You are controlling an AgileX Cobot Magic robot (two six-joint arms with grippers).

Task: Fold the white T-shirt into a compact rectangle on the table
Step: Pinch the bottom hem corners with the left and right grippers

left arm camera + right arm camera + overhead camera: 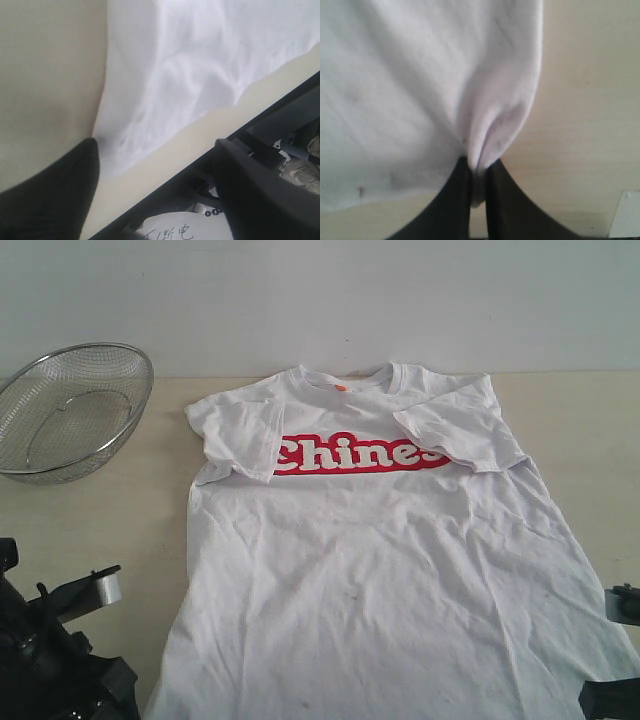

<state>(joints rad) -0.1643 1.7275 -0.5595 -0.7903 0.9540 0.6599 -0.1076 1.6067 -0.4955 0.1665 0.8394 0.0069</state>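
Black left arm [40,660], silver band [100,590]; right gripper [478,164]: 2 black tapered fingers [454,210].

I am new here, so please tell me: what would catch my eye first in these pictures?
The white shirt with red lettering lies spread on the table, sleeves folded in. A mesh basket sits at the far left. The right tool pinches the hem; the left tool is open.

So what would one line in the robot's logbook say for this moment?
white T-shirt: spread on table, sleeves folded in | left gripper: open by shirt corner | right gripper: shut on shirt edge
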